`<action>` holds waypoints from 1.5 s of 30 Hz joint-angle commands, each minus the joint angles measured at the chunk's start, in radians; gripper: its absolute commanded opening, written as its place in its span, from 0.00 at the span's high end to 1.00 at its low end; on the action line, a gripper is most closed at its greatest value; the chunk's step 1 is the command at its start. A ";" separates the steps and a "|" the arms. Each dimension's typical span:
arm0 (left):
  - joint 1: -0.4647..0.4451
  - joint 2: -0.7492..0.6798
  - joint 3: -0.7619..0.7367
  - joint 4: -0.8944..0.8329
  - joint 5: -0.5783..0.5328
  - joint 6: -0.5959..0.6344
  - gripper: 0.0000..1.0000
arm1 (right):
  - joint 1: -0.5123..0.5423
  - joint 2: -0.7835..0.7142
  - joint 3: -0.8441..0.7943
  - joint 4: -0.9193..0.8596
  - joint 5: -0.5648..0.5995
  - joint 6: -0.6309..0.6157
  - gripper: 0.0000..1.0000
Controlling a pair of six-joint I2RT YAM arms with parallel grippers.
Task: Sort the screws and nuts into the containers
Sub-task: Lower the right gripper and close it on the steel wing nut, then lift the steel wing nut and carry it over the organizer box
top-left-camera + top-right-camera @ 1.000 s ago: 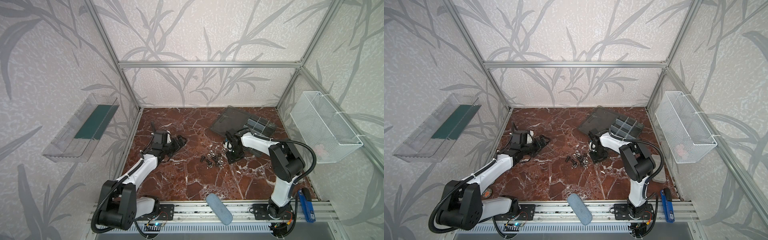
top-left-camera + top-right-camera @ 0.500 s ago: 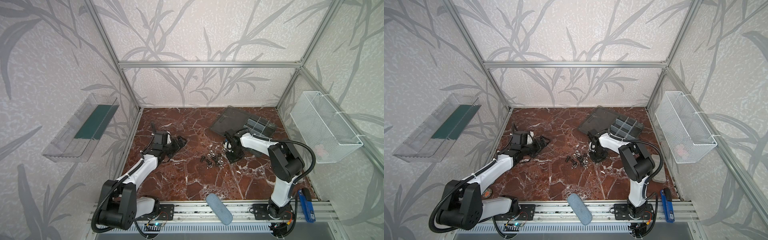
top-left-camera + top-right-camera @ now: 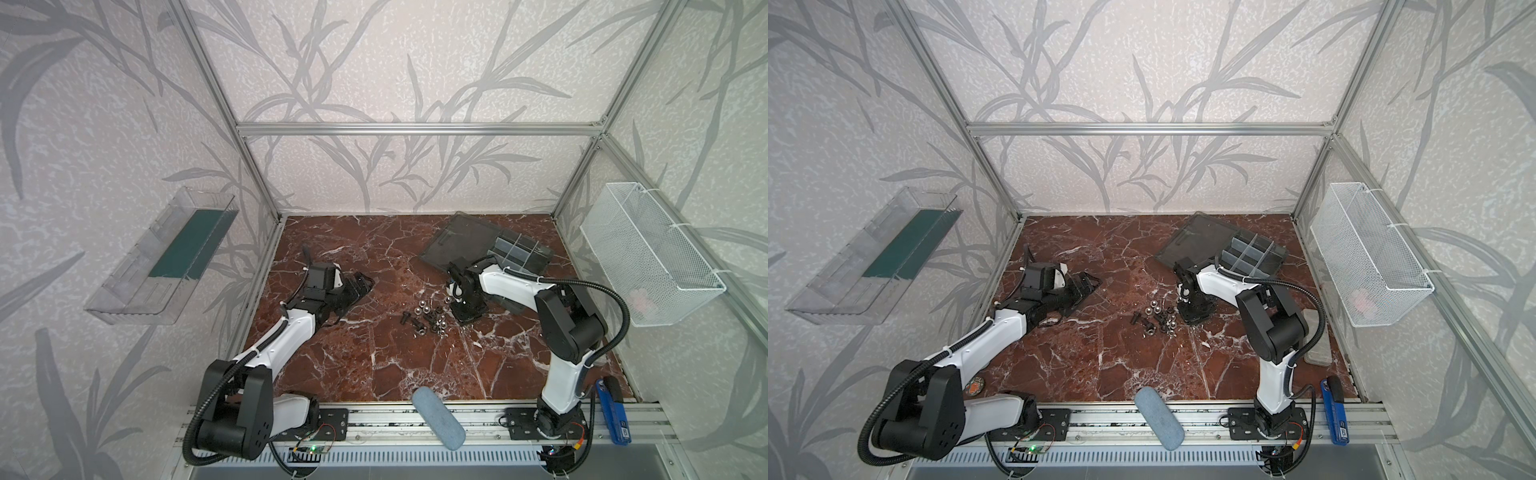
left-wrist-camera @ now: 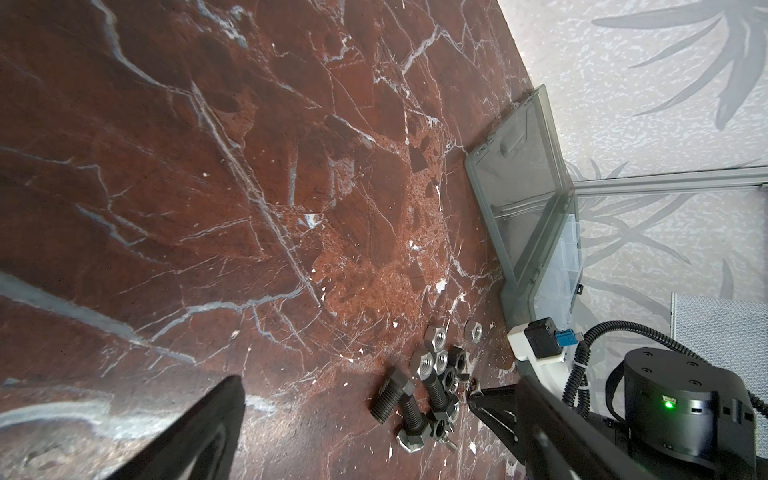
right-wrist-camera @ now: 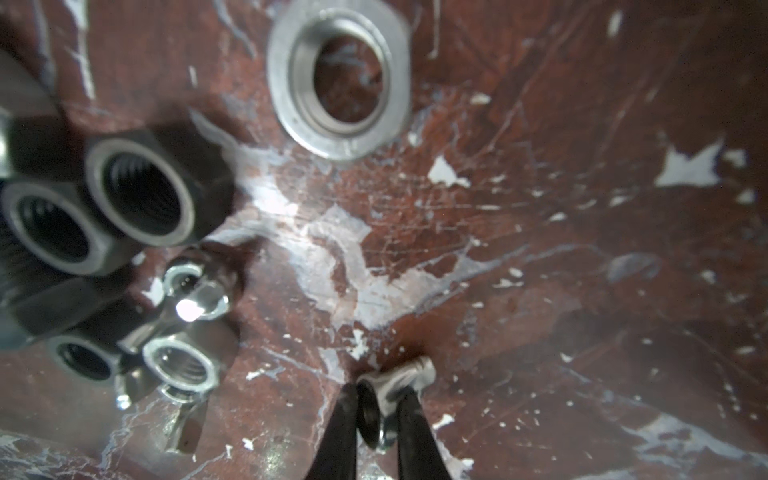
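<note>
Slim black fingers (image 5: 345,422) around small shiny silver nut (image 5: 395,380), veined red marble (image 5: 540,249) beneath.

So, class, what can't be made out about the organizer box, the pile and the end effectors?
Organizer box contents: too small in both top views, partly behind the right arm.
Silver piece in the right end effector: blurred in the right wrist view, kind unclear.
Pile count: pieces overlap in every view.

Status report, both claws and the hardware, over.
Right claw shut on small silver nut, at tabletop. Left claw open, away from pile. Organizer box open behind right arm.
</note>
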State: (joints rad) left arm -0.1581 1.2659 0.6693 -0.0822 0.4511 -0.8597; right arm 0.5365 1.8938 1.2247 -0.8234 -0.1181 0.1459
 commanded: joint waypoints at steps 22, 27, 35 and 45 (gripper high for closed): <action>-0.003 -0.018 -0.005 -0.006 0.003 0.002 0.01 | -0.448 -0.109 0.261 -0.013 0.030 0.000 1.00; -0.003 -0.019 -0.002 -0.008 0.003 0.003 0.00 | -0.514 -0.041 0.310 0.018 0.065 0.012 1.00; -0.003 -0.028 0.001 -0.019 -0.003 0.005 0.01 | -0.537 0.039 0.373 0.043 0.128 -0.001 1.00; -0.003 -0.034 -0.004 -0.020 -0.005 0.007 0.00 | -0.536 0.104 0.410 0.033 0.138 -0.012 1.00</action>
State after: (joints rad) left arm -0.1581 1.2572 0.6693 -0.0959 0.4511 -0.8574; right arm 0.0017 1.9717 1.6039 -0.7818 0.0040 0.1444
